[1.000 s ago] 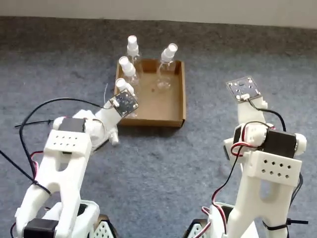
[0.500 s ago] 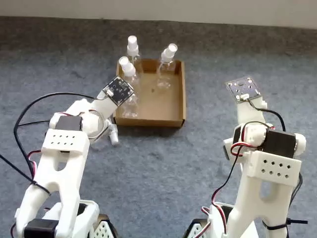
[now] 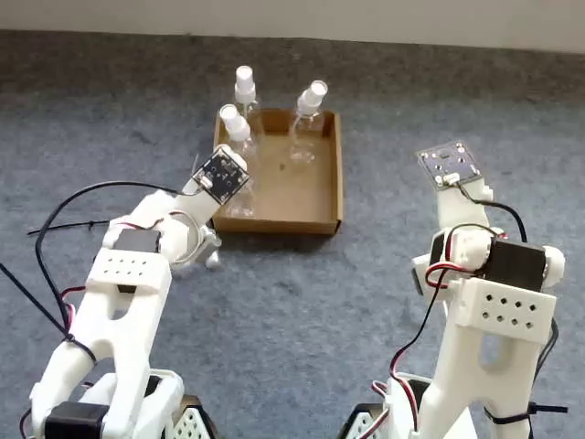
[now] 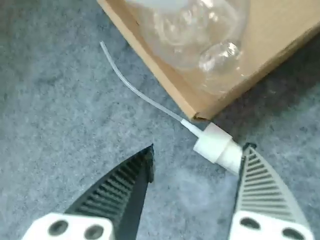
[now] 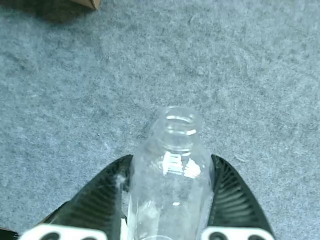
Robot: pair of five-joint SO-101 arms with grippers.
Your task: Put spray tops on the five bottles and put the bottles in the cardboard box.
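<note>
Grey carpet on the worktop (image 3: 302,302) nearest, with no change on the right and a small shift on the left. Over the past second, carried the left arm (image 3: 128,274) off the near left corner of the cardboard box (image 3: 324,219), a little farther along its left wall, then eased back toward that corner. Covered, in doing so, the cap of the fourth bottle (image 4: 200,30), in plain sight a second ago. Reads as lining up on the last cap rather than placing anything.

Now hangs the left tool (image 4: 197,150) wide open over the loose spray top (image 4: 215,145), gripping nothing. Spray top on its side on the carpet just off the box corner, close against one side of the open tool, with its thin dip tube (image 4: 140,95) trailing along the cardboard wall.

Right arm (image 3: 484,283) as before: upright, well apart from the box, right tool (image 5: 171,162) clamped on both sides of the uncapped bottle (image 5: 175,150), mouth up and empty.

Left arm stretched forward, wrist bent down at the box corner.

Farthest back, three capped bottles (image 3: 306,128) upright toward the far wall of the box. Four boxed, by this reckoning, and one pair left to join.
</note>
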